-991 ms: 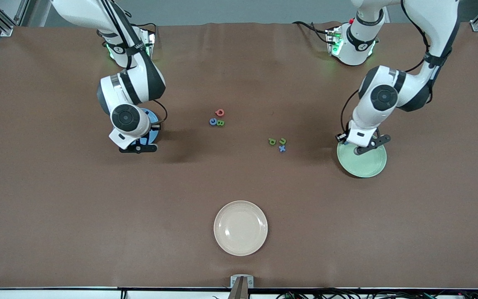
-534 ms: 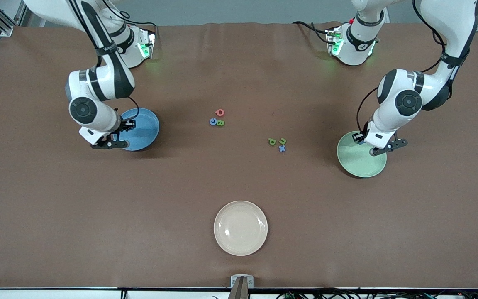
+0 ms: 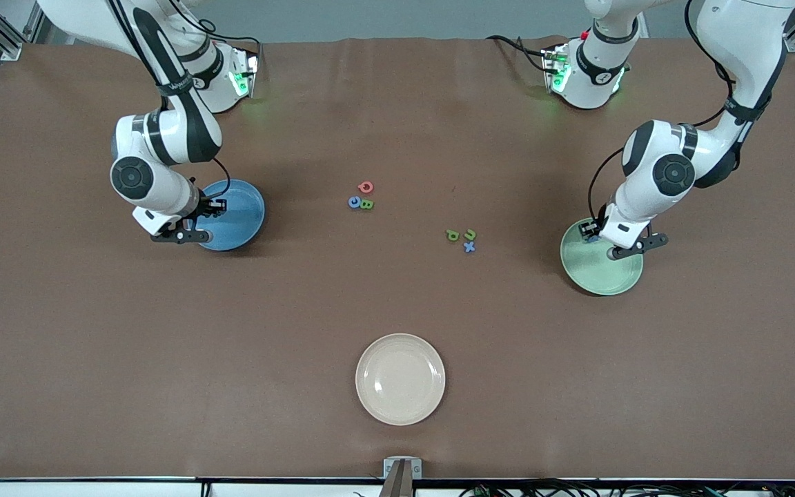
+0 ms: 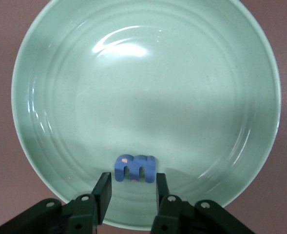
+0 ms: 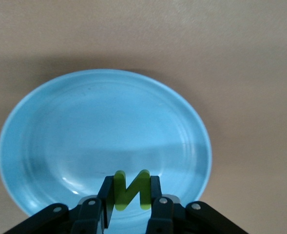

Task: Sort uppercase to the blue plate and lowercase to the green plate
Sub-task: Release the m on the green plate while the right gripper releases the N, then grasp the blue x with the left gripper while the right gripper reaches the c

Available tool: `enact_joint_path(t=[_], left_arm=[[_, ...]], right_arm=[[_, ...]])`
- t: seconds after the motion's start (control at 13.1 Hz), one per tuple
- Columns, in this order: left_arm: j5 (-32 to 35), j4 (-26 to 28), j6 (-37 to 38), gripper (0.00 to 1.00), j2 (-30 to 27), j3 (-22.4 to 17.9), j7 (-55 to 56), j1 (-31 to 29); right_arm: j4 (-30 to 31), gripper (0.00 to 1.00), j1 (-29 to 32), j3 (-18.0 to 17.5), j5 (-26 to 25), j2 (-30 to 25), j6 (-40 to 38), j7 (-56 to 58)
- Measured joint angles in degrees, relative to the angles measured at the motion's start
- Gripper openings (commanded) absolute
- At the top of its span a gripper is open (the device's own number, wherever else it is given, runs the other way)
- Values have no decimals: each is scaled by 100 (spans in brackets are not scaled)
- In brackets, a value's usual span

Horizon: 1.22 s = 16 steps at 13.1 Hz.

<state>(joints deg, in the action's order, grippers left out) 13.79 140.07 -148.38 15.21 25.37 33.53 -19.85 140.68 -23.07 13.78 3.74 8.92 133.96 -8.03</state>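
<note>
My right gripper (image 5: 130, 191) is shut on the green uppercase N (image 5: 129, 188) and hangs over the blue plate (image 5: 85, 122) near its rim. In the front view that gripper (image 3: 212, 206) sits over the blue plate (image 3: 240, 222). My left gripper (image 4: 132, 183) is open low over the green plate (image 4: 143, 87), and the blue lowercase m (image 4: 135, 168) lies on the plate just past the fingertips, free of both. Red Q (image 3: 366, 187), blue C (image 3: 354, 202) and green B (image 3: 367, 204) cluster mid-table. Green p (image 3: 453, 235), green u (image 3: 470, 235) and blue x (image 3: 469, 246) lie nearer the green plate (image 3: 601, 276).
A cream plate (image 3: 400, 379) sits near the table's front edge, nearer the camera than both letter clusters. Brown cloth covers the whole table. Both arm bases stand along the table's edge farthest from the camera.
The right arm swung toward its end of the table, uncovering most of the blue plate. The left hand shifted over the green plate and its jaws widened off the blue m.
</note>
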Motion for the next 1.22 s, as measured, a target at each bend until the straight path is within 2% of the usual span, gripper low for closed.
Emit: enact_joint_path(t=[0.08,0.15,0.38,0.61,0.84,1.07,1.22], left_arm=[[0,0,-7,87,0,0,-1,0],[0,-1,-15,89,0,2,-2,0],[0,-26,-31,96,-19,164,12,-2],[0,-104,-34,99,-56,657,703,8],[0,-366,-40,99,-54,1070,1615,134],[0,-740,-36,99,166,1122,2194,563],[0,-995,-36,99,494,1118,2519,840]], right_arm=[[30,83,-20,-9,183,0,41,4],[45,100,-56,-15,257,0,61,4],[54,100,-254,-37,429,-2,84,-31],[42,100,-842,-51,888,-55,116,-436],[-131,100,-1559,-71,933,-135,129,-1848],[-424,100,-2208,-86,945,-139,165,-3458],[-553,100,-2473,-89,952,-135,205,-4074]])
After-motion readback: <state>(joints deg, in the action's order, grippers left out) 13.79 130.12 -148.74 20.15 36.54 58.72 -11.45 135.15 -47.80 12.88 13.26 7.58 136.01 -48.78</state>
